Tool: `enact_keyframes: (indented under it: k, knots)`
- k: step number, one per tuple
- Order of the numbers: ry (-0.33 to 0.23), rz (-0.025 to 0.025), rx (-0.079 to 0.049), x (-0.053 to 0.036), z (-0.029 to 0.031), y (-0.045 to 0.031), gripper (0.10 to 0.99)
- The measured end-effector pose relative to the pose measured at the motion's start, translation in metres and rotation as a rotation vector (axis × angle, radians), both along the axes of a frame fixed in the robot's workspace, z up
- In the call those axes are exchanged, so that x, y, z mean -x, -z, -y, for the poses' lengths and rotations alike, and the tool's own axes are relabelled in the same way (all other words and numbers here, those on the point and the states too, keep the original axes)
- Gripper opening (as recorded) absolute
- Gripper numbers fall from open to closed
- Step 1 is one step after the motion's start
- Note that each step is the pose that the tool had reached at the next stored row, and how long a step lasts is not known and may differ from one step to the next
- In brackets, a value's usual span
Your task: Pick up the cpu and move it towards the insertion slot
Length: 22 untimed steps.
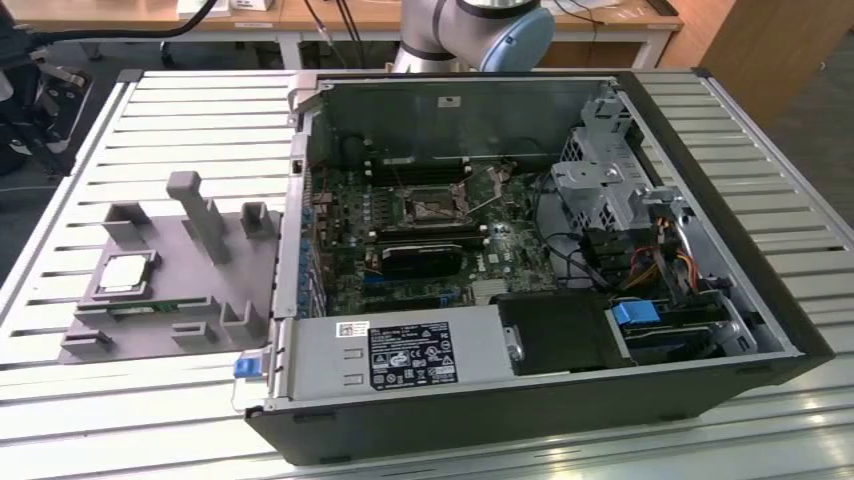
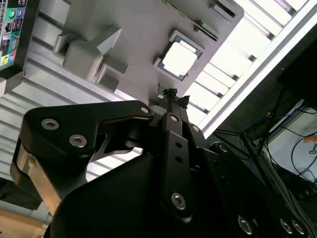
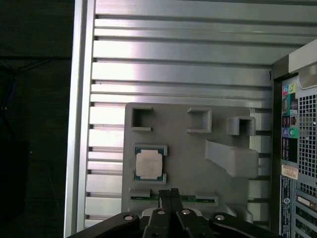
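Cpu [image 1: 123,272] at the exterior view's left, seated flat in a recess of the grey fixture [image 1: 200,290] on the slatted tabletop [image 1: 80,420]. In the first wrist view, claw [image 3: 171,192] closed and empty, near the cpu, not touching. Probably jams on the recess walls if lowered shut or off-centre. Farther right, insertion slot [image 1: 430,207] inside the open computer case [image 1: 534,410]; could clip the case rim in transit.

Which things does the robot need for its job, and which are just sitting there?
For the job:
cpu, lying in the fixture
slot, inside the open computer
gripper, near the fixture's edge, holding nothing

Just sitting there:
fixture and its grey blocks
power supply
drive cage
table
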State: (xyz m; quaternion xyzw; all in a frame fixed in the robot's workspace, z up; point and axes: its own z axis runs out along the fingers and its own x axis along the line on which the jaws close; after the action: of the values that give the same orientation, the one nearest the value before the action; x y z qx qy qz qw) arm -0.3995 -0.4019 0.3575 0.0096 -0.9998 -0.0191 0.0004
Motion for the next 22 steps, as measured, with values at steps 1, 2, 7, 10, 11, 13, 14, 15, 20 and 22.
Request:
enact_keyframes:
  k: [1, 2, 7, 10, 11, 13, 14, 15, 20, 22]
  knots:
    - [0.000, 0.0001, 0.000, 0.0000, 0.0000, 0.0010, 0.102]
    - [0.000, 0.0001, 0.000, 0.0001, 0.0000, 0.0021, 0.102]
    - [0.000, 0.0002, 0.000, 0.0002, 0.0000, 0.0082, 0.102]
    - [0.000, 0.0003, 0.000, 0.0001, 0.0000, 0.0124, 0.102]
    - [0.000, 0.0002, 0.000, 0.0001, 0.0000, 0.0137, 0.102]
    - [0.000, 0.0003, 0.000, 0.0002, 0.0000, 0.0165, 0.102]
    - [0.000, 0.0005, 0.000, 0.0002, 0.0000, 0.0180, 0.102]
    - [0.000, 0.0006, 0.000, 0.0002, 0.0000, 0.0194, 0.102]
    - [0.000, 0.0009, 0.000, 0.0003, 0.0000, 0.0257, 0.102]
    - [0.000, 0.0012, 0.000, 0.0003, 0.0000, 0.0282, 0.102]
